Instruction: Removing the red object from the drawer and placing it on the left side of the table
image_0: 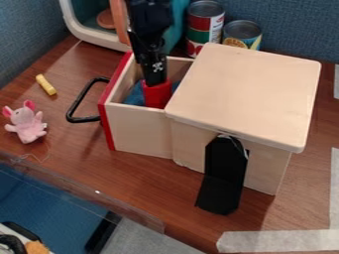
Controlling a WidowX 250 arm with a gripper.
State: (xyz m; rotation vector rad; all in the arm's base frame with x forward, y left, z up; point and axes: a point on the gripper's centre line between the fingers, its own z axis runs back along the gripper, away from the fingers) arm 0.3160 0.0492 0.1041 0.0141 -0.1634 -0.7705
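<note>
Hand: I have it pointing down over the open drawer; I cannot tell whether it is open, closed or gripping.
Red object: directly below the hand's tip, within the drawer's outline; its lower end overlaps the near wall's rim in my view.
Blue cloth: in the drawer, beside the red object.
Drawer front: red, with a black handle facing left in my view.
Wooden box: just right of the hand, drawer pulled out of it; black piece leaning against its near side.
Cans: two, behind the box.
Surface: brown wood; pink plush mouse and small yellow piece lie left of the handle.
</note>
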